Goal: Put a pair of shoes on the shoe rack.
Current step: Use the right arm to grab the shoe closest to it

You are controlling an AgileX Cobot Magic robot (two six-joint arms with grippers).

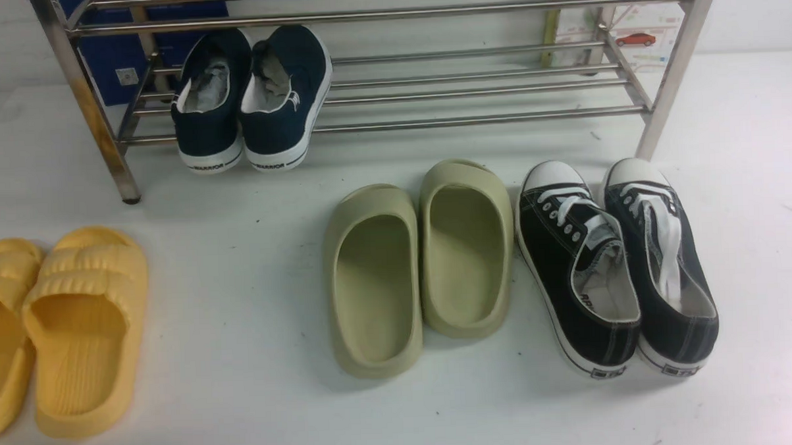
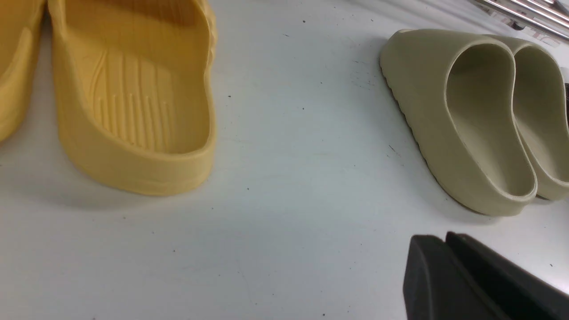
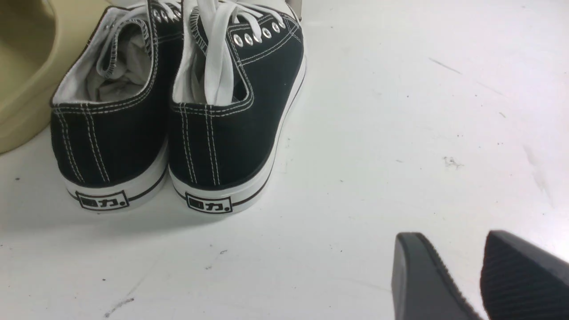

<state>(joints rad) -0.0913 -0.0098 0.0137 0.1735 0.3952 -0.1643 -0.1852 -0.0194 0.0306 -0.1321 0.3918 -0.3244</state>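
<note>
Two black sneakers (image 1: 582, 275) sit toward the table's right edge, off the shoe rack (image 1: 389, 15); left gripper (image 2: 446, 238) pressed together, right gripper (image 3: 458, 244) slightly spread

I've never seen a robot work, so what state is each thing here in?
Black sneakers: upright on the table, off the rack.
Navy sneakers: on the rack's bottom shelf.
Olive slides: on the table.
Yellow slides: on the table.
Left fingers: shut.
Right fingers: open, empty.

Black white-stitched shoes (image 1: 562, 263), olive slides (image 1: 375, 282), ribbed yellow slides (image 1: 83, 325), seemingly navy sneakers (image 1: 280, 114).
</note>
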